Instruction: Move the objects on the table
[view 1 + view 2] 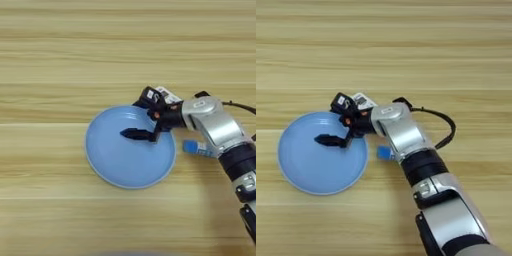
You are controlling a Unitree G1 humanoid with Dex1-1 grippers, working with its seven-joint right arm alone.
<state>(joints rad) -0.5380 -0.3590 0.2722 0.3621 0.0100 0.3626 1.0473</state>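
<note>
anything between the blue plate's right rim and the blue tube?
Nothing. In the left eye view a short strip of bare table separates the plate from the tube. The forearm passes just above that gap.
</note>
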